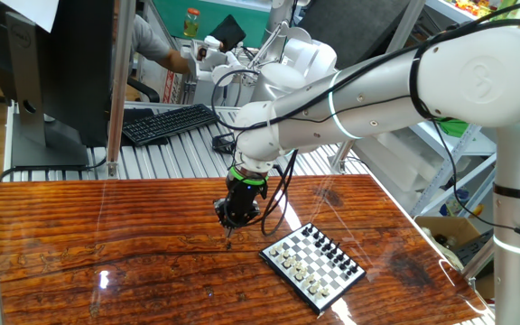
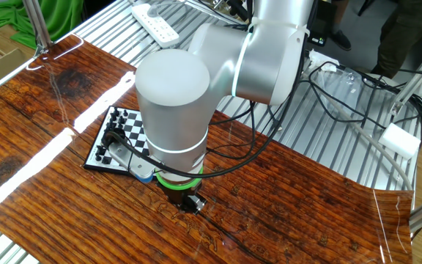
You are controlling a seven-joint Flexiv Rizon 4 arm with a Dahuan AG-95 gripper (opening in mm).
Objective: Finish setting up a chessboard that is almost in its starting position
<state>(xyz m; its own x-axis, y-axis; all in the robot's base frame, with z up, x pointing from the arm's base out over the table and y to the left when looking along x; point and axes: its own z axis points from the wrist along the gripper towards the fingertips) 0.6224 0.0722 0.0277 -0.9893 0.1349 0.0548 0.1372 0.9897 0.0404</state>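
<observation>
Chessboard (image 1: 314, 268) sits flat on the wooden surface (image 1: 106, 235), off to one side of the tool (image 1: 229, 233) and a bit nearer the surface's front edge in the one fixed view; close by, not touching. Rows of black and white pieces stand along its opposite sides, too small to tell which square is wrong or vacant. Arm (image 1: 477, 81) is the biggest thing in frame: it reaches in over the surface, wrist pointing straight down, green ring just above the tool. In the other fixed view the arm's white body (image 2: 173, 103) blocks part of the board, the black pieces and many squares (image 2: 119, 128) showing beside it, and the tool itself is mostly hidden under the wrist. Tool tips are together, right down at the wood. Something small and dark may be at the tips, but I can't tell whether that's a chess piece or just the fingertips, so calling it shut and not claiming a hold. Behind the surface, well beyond the tool: a keyboard (image 1: 170, 122) on a slatted bench. Step in hand, my read: dealing with a stray piece lying off the board, at the pick point beside it. Next move calls for a clean vertical lift, a short traverse over to the board, then a careful drop onto the vacant home square without knocking neighbours; piece spacing looks tight, so the approach should stay vertical.
</observation>
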